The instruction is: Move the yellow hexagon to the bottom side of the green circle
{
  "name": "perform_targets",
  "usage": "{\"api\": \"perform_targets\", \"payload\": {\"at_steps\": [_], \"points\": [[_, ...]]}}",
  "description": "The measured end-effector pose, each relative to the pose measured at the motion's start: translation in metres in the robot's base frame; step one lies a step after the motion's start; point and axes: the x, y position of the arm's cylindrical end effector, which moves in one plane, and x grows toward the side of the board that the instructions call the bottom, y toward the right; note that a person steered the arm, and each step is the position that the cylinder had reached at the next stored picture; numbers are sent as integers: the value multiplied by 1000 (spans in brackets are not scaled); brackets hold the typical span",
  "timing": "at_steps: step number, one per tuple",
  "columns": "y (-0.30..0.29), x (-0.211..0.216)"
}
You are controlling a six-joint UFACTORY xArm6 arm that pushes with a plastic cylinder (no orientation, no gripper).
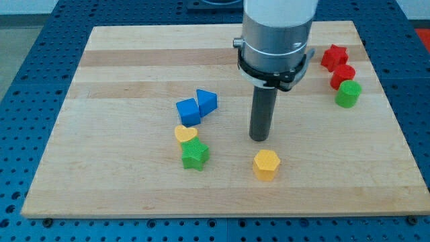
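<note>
The yellow hexagon lies on the wooden board near the view's bottom middle. The green circle sits at the view's right, just below two red blocks. My tip rests on the board just above the yellow hexagon and a little to its left, with a small gap between them. The green circle is far to the right of and above the tip.
A red star and a red circle stand above the green circle. Two blue blocks sit left of the tip. A yellow heart and a green star lie below them.
</note>
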Motion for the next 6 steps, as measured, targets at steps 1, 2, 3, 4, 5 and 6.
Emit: {"api": "perform_targets", "payload": {"at_steps": [1, 2, 3, 4, 5, 6], "points": [[-15, 11], [-16, 59], [-16, 99], [-16, 101], [9, 106], [88, 80]]}}
